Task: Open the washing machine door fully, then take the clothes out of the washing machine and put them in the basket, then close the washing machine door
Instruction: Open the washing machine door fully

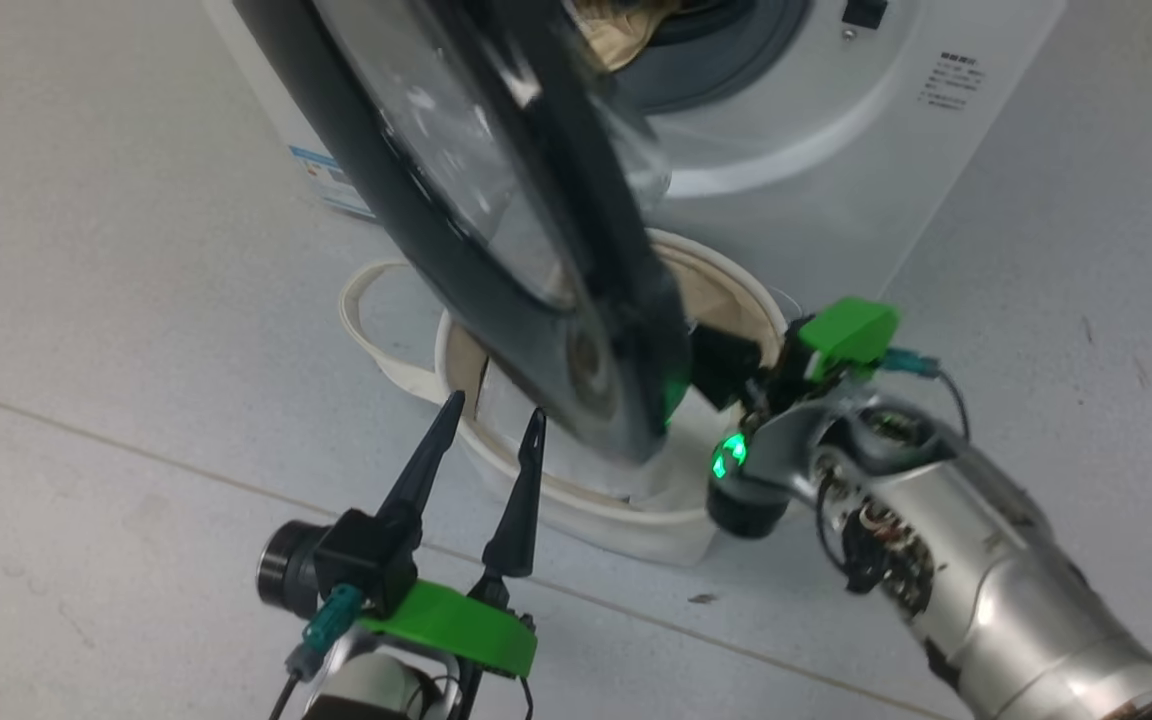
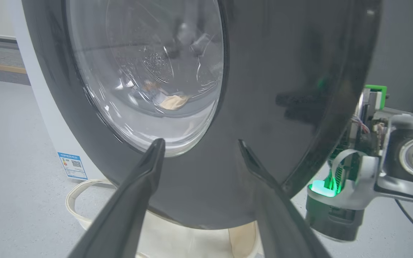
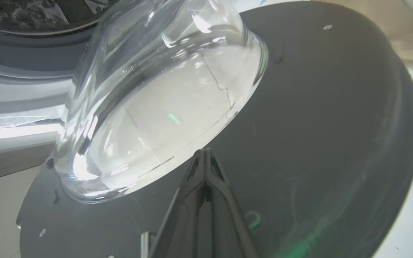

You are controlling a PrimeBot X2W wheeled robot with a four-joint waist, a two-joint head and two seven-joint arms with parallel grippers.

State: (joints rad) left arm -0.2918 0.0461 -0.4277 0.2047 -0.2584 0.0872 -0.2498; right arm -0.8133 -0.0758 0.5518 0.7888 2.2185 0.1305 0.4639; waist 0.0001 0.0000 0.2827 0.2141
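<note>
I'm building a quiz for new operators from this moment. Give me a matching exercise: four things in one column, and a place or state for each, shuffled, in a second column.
Things
1. washing machine door
2. left tool
3. right tool
4. basket

Places or states
a. cream, under the door's lower edge
b. fingers shut together, at the door's inner side
c. black and glossy, standing partly open
d. fingers spread apart, facing the door's outer side

Pairs: 1-c, 2-d, 3-b, 4-a
</note>
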